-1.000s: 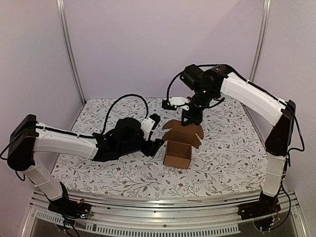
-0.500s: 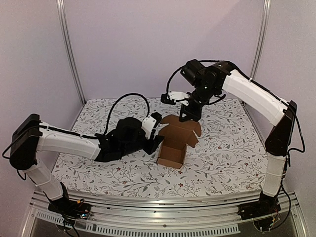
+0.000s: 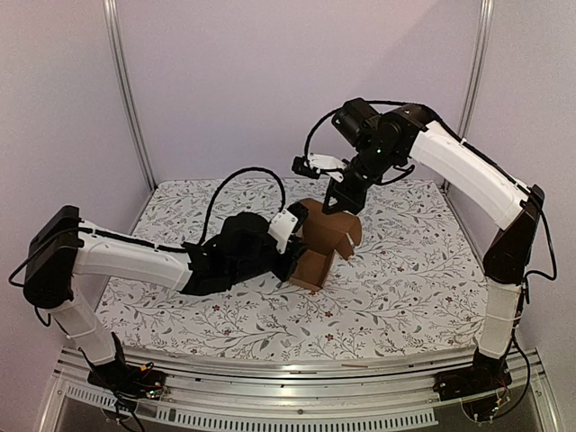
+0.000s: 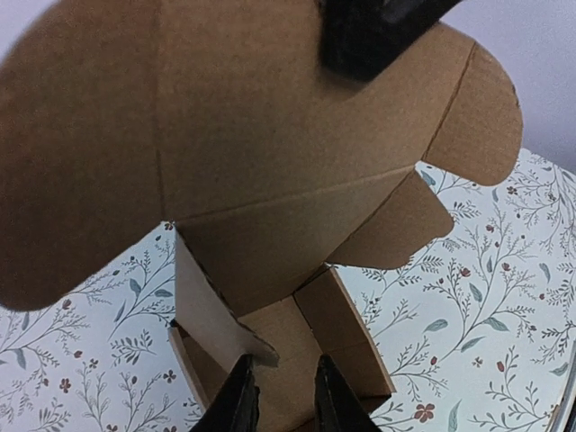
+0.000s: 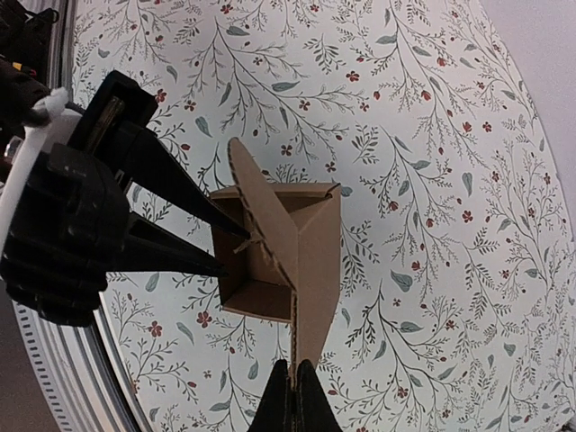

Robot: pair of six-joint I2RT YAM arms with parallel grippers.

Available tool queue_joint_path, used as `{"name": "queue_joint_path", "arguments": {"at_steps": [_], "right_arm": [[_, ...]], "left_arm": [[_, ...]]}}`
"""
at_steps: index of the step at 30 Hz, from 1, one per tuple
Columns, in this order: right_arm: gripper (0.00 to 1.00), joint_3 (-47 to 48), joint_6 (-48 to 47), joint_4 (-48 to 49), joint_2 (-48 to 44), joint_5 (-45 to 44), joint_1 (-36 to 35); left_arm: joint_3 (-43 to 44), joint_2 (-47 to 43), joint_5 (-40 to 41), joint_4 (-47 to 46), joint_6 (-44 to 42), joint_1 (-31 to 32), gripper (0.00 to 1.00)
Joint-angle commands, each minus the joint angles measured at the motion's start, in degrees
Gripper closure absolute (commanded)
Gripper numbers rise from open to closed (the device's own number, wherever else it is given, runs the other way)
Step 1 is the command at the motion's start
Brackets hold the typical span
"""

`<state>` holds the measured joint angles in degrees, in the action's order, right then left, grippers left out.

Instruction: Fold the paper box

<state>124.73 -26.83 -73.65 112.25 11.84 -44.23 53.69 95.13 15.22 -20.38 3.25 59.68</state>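
Mid-fold: the paper box (image 3: 313, 264) sits tilted at mid-table (image 3: 405, 270). The right gripper (image 5: 292, 396) is clamped on its top flap. The left gripper (image 4: 281, 400) has its fingers narrowly apart at its side flap (gripping or not, I cannot tell). That flap likely needs tucking inward next.

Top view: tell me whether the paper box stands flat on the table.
No, the paper box is tilted steeply, its lid flap pinched by the right gripper above it.

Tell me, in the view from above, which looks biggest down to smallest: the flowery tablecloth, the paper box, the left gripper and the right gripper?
1. flowery tablecloth
2. paper box
3. left gripper and right gripper: both look smaller than the box, but they are too alike, and partly hidden, to rank.
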Motion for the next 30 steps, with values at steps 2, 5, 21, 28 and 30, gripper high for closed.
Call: {"name": "queue_joint_path", "arguments": {"at_steps": [2,5,21,28,30], "right_arm": [[1.0,1.42,0.78,-1.39,-0.34,2.5,0.02],[1.0,0.09,-2.38,-3.0,-1.2,2.47,-0.01],[1.0,-3.95,-15.82,-8.88,-6.89,16.13,-0.49],[1.0,-2.95,-19.42,-12.14,-8.22,20.09,-2.29],[1.0,-2.99,-19.66,-12.13,-8.51,20.5,-2.45]], "left_arm": [[1.28,-0.34,-1.07,0.32,-1.24,1.7,0.76],[-0.94,-7.47,-2.84,6.96,-2.89,2.1,0.69],[-10.87,-34.96,-18.57,25.3,-2.44,-9.39,0.3],[-7.67,-26.41,-29.54,22.02,-5.25,-9.1,0.29],[-7.01,-24.88,-30.87,21.45,-5.46,-9.06,0.29]]}}
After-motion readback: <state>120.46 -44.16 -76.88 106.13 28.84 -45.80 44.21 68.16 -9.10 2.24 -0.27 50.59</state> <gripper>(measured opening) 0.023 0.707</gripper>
